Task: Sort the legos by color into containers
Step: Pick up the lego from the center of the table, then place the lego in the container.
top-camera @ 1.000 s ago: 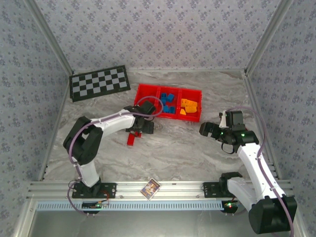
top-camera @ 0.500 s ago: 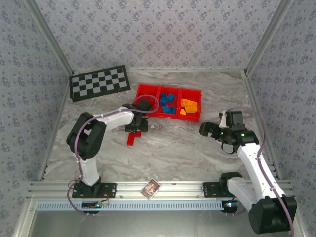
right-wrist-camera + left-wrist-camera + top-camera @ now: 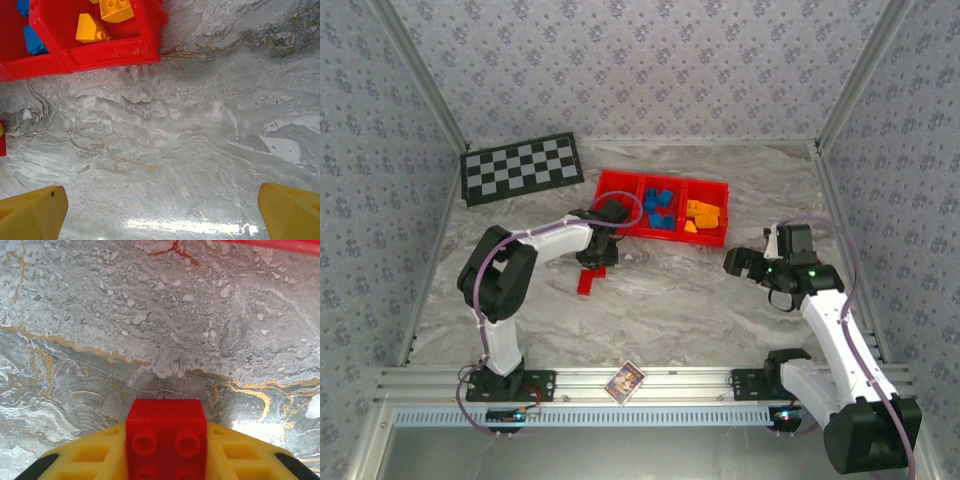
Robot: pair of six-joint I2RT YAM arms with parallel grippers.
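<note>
- Left end effector [image 3: 166,452]: clenched on a red brick [image 3: 166,432]. The yellow fingers [image 3: 85,457] press against both sides of the brick, whose studs face the wrist camera. Whether the brick rests on the tabletop [image 3: 700,300] or hangs just above it cannot be told.
- Position of the grasp: left of the tabletop's centre, just off the near left corner of the tray [image 3: 618,190].
- Second red brick [image 3: 585,283]: lying loose on the tabletop, just beside the left end effector on its near side.
- Tray: long, red, with three compartments, set toward the middle of the far edge. The middle compartment holds blue bricks [image 3: 660,207] and the right one holds orange-yellow bricks [image 3: 702,215].
- Right end effector [image 3: 162,210]: released, fingers spread wide with bare tabletop between them. It hangs near the right edge, apart from the tray's right end.
- Checkerboard mat [image 3: 522,167]: far left corner.
- Card [image 3: 625,381]: at the near edge, between the two arm bases.
</note>
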